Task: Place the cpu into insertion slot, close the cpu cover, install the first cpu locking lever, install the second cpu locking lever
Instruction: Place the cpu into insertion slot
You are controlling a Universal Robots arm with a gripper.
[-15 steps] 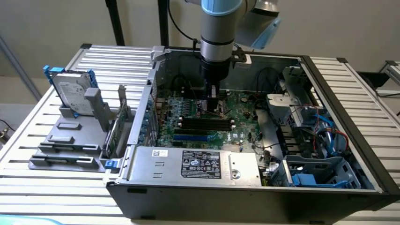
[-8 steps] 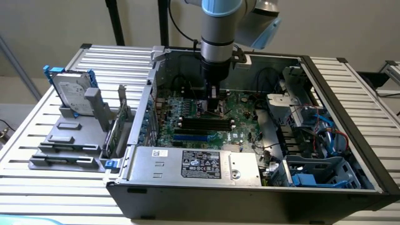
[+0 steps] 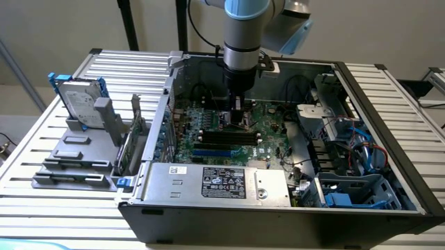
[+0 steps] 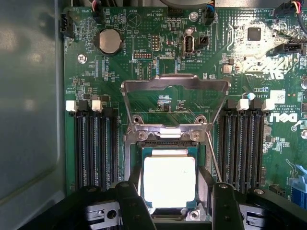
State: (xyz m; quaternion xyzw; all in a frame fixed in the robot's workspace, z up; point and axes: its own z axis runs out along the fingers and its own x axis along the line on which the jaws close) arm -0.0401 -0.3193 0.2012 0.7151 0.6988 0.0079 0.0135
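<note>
Robotics lab: a robot arm (image 3: pixel 243 31) is reaching into an open desktop computer case (image 3: pixel 278 224), which is lying on a slatted aluminium workbench (image 3: pixel 56 219). Beside it a grey fixture (image 3: pixel 70 156) is holding a hard drive (image 3: pixel 78 101) upright. Black stand poles (image 3: pixel 128 26) are rising behind, against a bare wall (image 3: pixel 56 26).

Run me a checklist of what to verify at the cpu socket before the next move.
1. The cpu lies in the insertion slot, square to it: ok.
2. The cpu is fully seated: cannot tell.
3. The cpu cover is swung up, off the slot: ok.
4. One locking lever lies beside the slot, not across it: ok.
5. The gripper is directly over the slot: ok.
6. Whether the gripper grips the cpu: cannot tell.
</note>
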